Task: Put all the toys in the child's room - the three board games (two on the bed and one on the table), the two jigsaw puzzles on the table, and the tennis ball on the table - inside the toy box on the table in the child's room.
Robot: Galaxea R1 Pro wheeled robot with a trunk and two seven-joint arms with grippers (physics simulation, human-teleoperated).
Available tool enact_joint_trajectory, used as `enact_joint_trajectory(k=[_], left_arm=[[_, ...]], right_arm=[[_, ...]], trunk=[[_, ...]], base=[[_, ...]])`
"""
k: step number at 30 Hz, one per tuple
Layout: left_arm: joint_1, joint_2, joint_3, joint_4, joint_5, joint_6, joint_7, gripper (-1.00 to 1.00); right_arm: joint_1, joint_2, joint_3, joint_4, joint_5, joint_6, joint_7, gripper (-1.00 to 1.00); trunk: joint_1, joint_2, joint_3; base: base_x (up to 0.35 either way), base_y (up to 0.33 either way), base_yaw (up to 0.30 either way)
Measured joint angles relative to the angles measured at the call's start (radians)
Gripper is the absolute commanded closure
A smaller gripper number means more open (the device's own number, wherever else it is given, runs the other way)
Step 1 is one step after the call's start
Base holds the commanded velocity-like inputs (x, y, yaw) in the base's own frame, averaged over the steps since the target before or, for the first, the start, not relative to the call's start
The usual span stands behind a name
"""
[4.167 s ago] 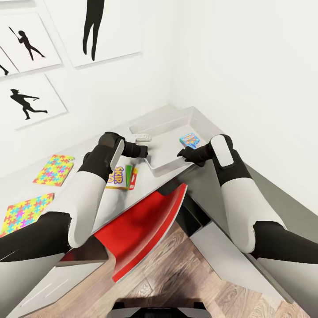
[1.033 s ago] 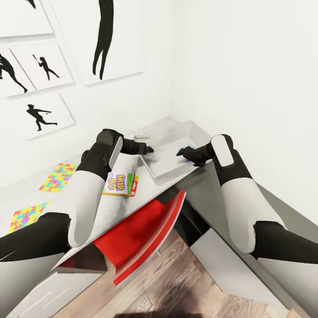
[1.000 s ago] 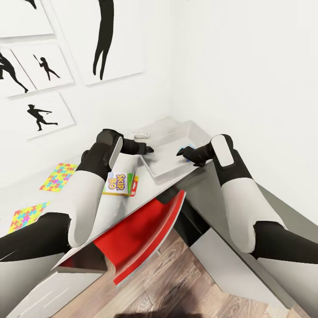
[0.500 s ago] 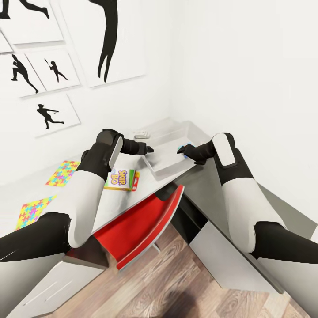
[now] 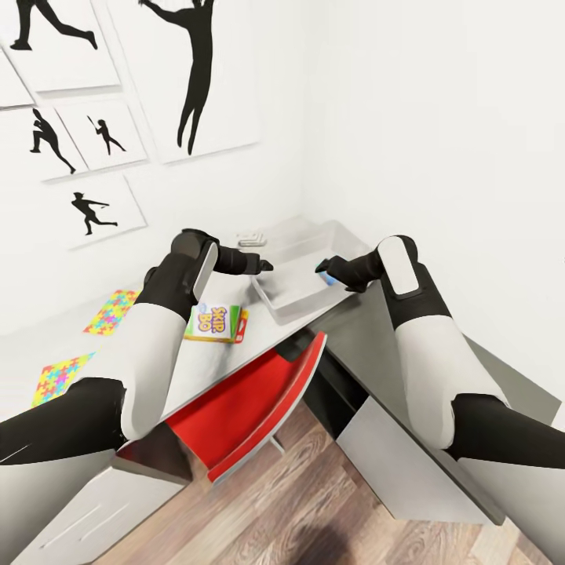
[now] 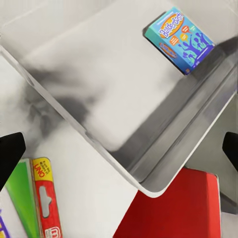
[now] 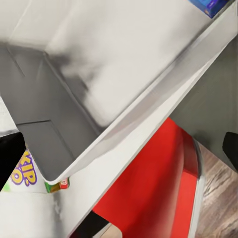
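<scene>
The table (image 5: pixel 235 365) runs along the wall under the silhouette pictures (image 5: pixel 200 74), with a red chair (image 5: pixel 251 400) tucked beneath its edge. The toy box (image 5: pixel 294 294) sits on the table by the corner; a blue game box (image 6: pixel 179 39) lies flat inside it, against one wall. Just beside the box on the tabletop lies the Skip-Bo game (image 5: pixel 213 323), and two jigsaws (image 5: pixel 110 311) lie farther along to the left, well apart from it. The left gripper (image 5: pixel 263 266) hovers over the box's near corner, fingers spread wide. The right gripper (image 5: pixel 323 269) hangs over the box's other side, also spread open, holding nothing.
</scene>
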Motion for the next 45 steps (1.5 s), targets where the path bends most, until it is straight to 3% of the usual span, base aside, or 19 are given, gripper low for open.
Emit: enact_joint_trajectory(k=[7,16,19,20,23,26,27,34,38,39,45], left_arm=[[0.000,0.000,0.004,-0.002,0.000,0.016,-0.002,-1.00],[0.000,0.000,0.009,-0.043,0.002,0.063,-0.013,-1.00],[0.000,0.001,0.029,-0.075,0.002,0.085,-0.040,-1.00],[0.000,0.001,0.050,-0.093,0.002,0.094,-0.067,-1.00],[0.000,0.022,0.085,-0.112,-0.001,0.102,-0.120,-1.00],[0.000,0.061,0.113,-0.121,-0.003,0.106,-0.176,-1.00],[0.001,0.094,0.124,-0.125,-0.006,0.107,-0.215,-1.00],[0.004,0.232,0.143,-0.132,-0.002,0.109,-0.386,-1.00],[0.009,0.314,0.145,-0.132,-0.002,0.108,-0.513,-1.00],[0.012,0.355,0.146,-0.131,-0.004,0.106,-0.579,-1.00],[0.049,0.486,0.147,-0.130,-0.003,0.106,-0.782,-1.00]], right_arm=[[0.000,-0.005,-0.003,-0.025,-0.007,0.000,0.005,-1.00],[0.001,-0.015,-0.012,-0.110,-0.091,-0.001,0.035,-1.00],[0.007,-0.018,-0.013,-0.132,-0.122,-0.001,0.038,-1.00],[0.016,-0.022,-0.013,-0.142,-0.136,0.000,0.039,-1.00],[0.035,-0.036,-0.013,-0.158,-0.150,-0.001,0.041,-1.00],[0.058,-0.056,-0.014,-0.184,-0.160,-0.001,0.046,-1.00],[0.078,-0.069,-0.013,-0.208,-0.170,-0.001,0.052,-1.00],[0.184,-0.119,-0.014,-0.312,-0.260,-0.001,0.092,-1.00],[0.260,-0.159,-0.015,-0.376,-0.325,0.000,0.117,-1.00],[0.300,-0.179,-0.015,-0.405,-0.353,0.000,0.127,-1.00],[0.428,-0.238,-0.016,-0.482,-0.436,-0.001,0.177,-1.00]], trunk=[[0.000,0.000,0.011],[0.000,0.000,0.026],[0.000,0.000,0.030],[0.000,0.000,0.032],[0.000,0.000,0.037],[0.000,0.000,0.042],[0.000,0.000,0.043],[0.000,0.000,0.054],[0.000,0.000,0.061],[0.000,0.000,0.062],[0.000,0.000,0.072]], base=[[0.000,0.000,0.000],[0.000,0.000,0.000],[0.000,0.000,0.000],[0.000,0.000,0.000],[0.000,0.000,0.000],[0.000,0.000,0.000],[0.000,0.000,0.000],[0.000,0.000,0.000],[0.000,0.000,0.000],[0.000,0.000,0.000],[0.000,0.000,0.000]])
